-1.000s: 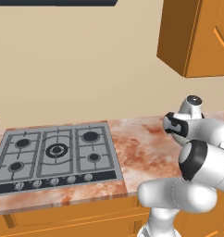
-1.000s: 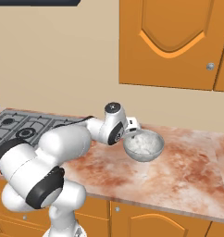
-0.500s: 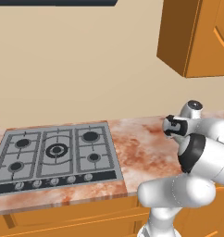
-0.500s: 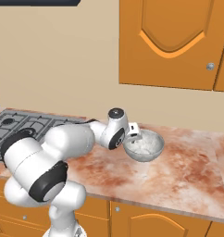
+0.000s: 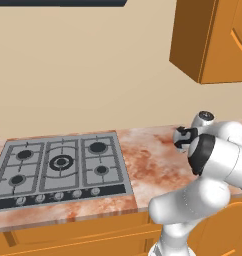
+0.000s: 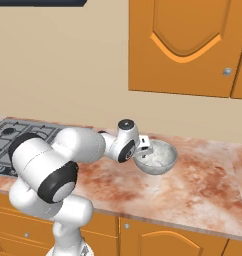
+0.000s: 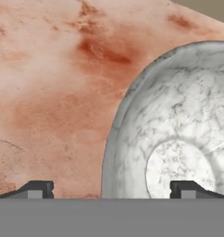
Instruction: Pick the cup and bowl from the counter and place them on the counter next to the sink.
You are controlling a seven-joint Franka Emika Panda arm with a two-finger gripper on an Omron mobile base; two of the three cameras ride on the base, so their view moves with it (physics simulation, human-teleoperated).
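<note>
The silver-grey bowl [image 6: 157,157] stands upright on the pink marbled counter [image 6: 203,186], right of the stove. My gripper [image 6: 143,148] hangs open at the bowl's left rim. In the hand view the bowl [image 7: 178,134] takes up the right half, and its near rim runs up between the two fingertips [image 7: 38,189]. One fingertip stands over bare counter [image 7: 49,92], the other over the bowl's pale inside. My gripper [image 7: 111,190] holds nothing. From the left base view my gripper [image 5: 182,138] is hidden behind the white arm. The cup and the sink are out of view.
A grey stove [image 5: 58,162] with several burners lies in the counter at the left, also seen as the stove [image 6: 13,135]. Orange wall cabinets [image 6: 188,45] hang above the bowl. The beige wall runs close behind the counter.
My hand has come down and a little right, closer to the bowl's rim. Its jaws have stayed open and the bowl has not moved.
</note>
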